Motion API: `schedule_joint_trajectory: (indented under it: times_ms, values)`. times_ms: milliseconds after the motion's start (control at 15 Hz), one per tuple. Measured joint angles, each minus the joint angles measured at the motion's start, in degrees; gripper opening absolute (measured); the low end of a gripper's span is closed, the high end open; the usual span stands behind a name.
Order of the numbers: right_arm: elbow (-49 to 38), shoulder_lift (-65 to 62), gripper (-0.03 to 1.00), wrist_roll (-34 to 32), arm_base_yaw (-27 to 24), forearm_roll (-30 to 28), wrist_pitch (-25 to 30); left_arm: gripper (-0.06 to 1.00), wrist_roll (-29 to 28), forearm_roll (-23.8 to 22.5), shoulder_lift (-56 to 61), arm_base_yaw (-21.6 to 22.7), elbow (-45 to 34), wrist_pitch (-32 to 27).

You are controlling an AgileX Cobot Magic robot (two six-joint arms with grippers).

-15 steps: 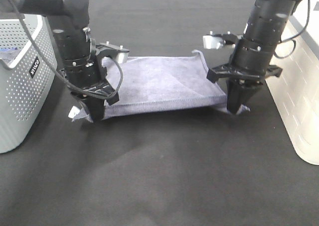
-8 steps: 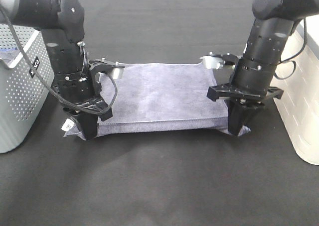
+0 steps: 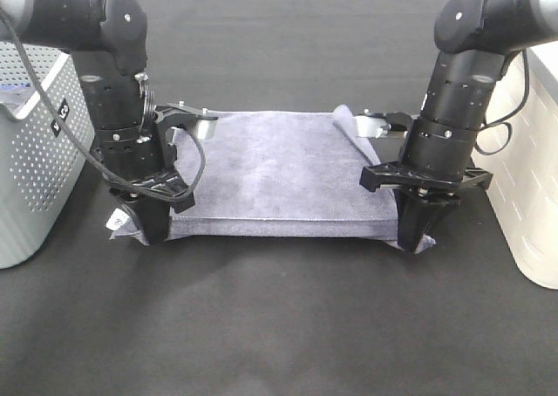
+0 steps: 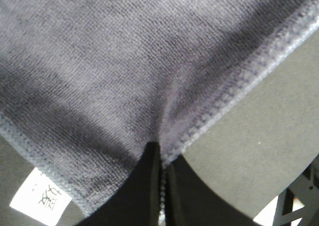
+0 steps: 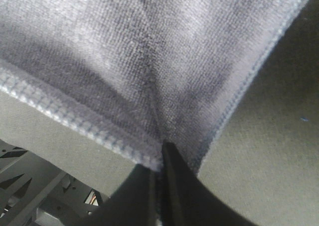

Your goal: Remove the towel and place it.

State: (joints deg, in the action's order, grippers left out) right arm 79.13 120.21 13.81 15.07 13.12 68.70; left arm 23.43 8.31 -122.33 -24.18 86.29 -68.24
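- Ext. high view: towel (image 3: 270,174) is spread out flat just beside the basket (image 3: 35,152), not touching it, low on the black table cover (image 3: 279,326).
- L gripper (image 3: 150,228) is on the near-hem corner closest to the basket. R gripper (image 3: 412,239) is on the near-hem corner farthest from the basket.
- Claws: both pinched narrow on the hem. L wrist view shows fingers (image 4: 144,186) closed w/ cloth between them; R wrist view shows the same (image 5: 174,186).
- Step, as I read it: setting the towel down.
- To do it well: lower both tips level & together, w/ light pull along the near hem so there's no sag. Open both claws at once, then rise straight up so the cloth doesn't drag.
- Far corner (image 3: 344,119) away from the basket curls up & may need flattening.
- Long axis runs straight away from the basket, gripper to gripper. It reads wider than deep, tho the angle foreshortens.
- Tag (image 3: 115,224) corner points toward the basket.
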Motion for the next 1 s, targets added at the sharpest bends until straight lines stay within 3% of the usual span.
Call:
schedule_joint_trajectory:
  times_ms: [467, 800, 1000]
  values:
    - [-0.11, 2.12, 0.09, 0.34, 0.00, -0.17, -0.06, 0.00, 0.57, -0.86, -0.34, 0.00, -1.26, 0.00]
    - [-0.86, 2.29, 0.22, 0.57, 0.00, 1.32, 0.00, 0.00, 0.97, -2.81, -0.34, 0.00, -4.35, 0.00]
    - [-1.66, 2.52, 0.39, 1.15, -0.17, -0.29, 0.40, 0.03, 0.74, -4.87, -0.34, 0.17, -4.47, -0.46]
